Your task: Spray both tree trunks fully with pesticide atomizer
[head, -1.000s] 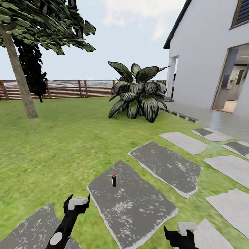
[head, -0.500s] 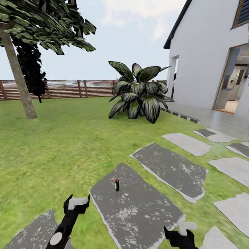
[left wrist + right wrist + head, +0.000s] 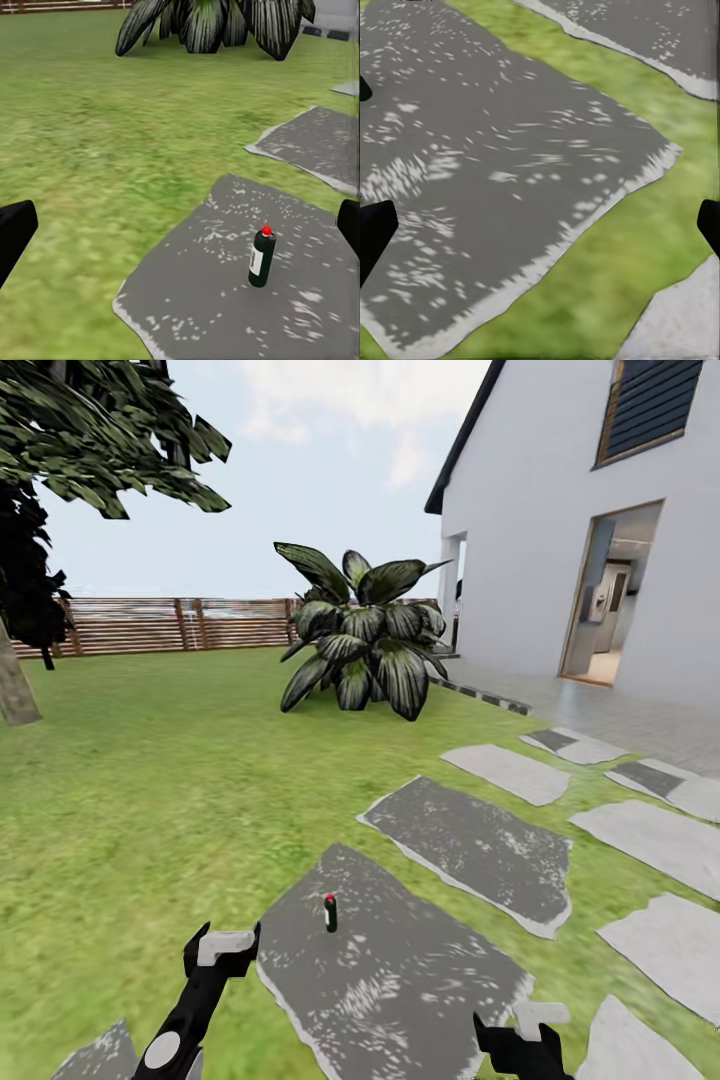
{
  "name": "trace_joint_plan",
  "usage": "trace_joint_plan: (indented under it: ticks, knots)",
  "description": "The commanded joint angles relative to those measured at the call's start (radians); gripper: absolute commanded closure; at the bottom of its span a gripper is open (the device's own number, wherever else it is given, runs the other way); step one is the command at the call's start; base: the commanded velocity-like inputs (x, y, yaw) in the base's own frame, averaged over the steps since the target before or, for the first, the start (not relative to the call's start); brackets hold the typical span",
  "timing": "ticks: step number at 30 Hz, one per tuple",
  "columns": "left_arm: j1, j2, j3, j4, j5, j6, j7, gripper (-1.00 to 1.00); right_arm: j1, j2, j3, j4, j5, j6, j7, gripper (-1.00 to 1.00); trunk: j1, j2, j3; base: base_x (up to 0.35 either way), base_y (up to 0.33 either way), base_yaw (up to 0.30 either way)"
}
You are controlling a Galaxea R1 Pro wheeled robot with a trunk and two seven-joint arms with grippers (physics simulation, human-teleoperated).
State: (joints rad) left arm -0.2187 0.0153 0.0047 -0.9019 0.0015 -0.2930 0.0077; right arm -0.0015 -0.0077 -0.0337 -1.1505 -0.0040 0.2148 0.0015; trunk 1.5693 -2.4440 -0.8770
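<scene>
The pesticide atomizer [image 3: 330, 912], a small dark green bottle with a red cap, stands upright on a grey stone slab [image 3: 400, 970] in the lawn. In the left wrist view the atomizer [image 3: 262, 257] lies ahead of my left gripper [image 3: 180, 232], whose fingers are spread wide and hold nothing. In the head view the left gripper [image 3: 228, 935] hovers short of the bottle and to its left. My right gripper [image 3: 525, 1022] is low at the right, and in its wrist view that gripper [image 3: 540, 225] is open over the slab. One tree trunk [image 3: 14, 688] stands at the far left under a leafy crown [image 3: 90, 430].
A big broad-leaved plant [image 3: 355, 645] grows mid-lawn. More stepping stones [image 3: 470, 840] lead right toward a white house [image 3: 580, 540] with an open doorway. A brown slat fence [image 3: 180, 624] closes the back. A dark narrow tree [image 3: 28, 585] stands by the trunk.
The whole head view has shifted, so the camera has turned right: the tree trunk now sits at the left edge. The bottle shows slightly lower in the picture. Both arms hold the same pose.
</scene>
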Motion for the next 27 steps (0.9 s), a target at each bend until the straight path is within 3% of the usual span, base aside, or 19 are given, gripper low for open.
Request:
trace_joint_plan:
  ticks: [1, 19, 27]
  knots:
    - [0.0, 0.0, 0.0, 0.0, 0.0, 0.0, 0.0, -1.0, 0.0, 0.0, 0.0, 0.0, 0.0, 0.0, 0.0, -1.0, 0.0, 0.0, 0.001, 0.009, 0.314, -0.291]
    - [-0.001, 0.0, 0.001, 0.0, 0.001, 0.0, -0.005, -1.0, 0.0, 0.0, 0.0, 0.0, 0.001, 0.0, -0.001, -1.0, 0.0, 0.0, 0.012, 0.001, 0.32, -0.291]
    - [0.0, 0.0, 0.0, 0.0, 0.002, 0.0, -0.005, -1.0, 0.0, 0.0, 0.0, 0.001, 0.004, -0.001, -0.006, -1.0, 0.0, 0.0, 0.013, 0.0, 0.332, -0.078]
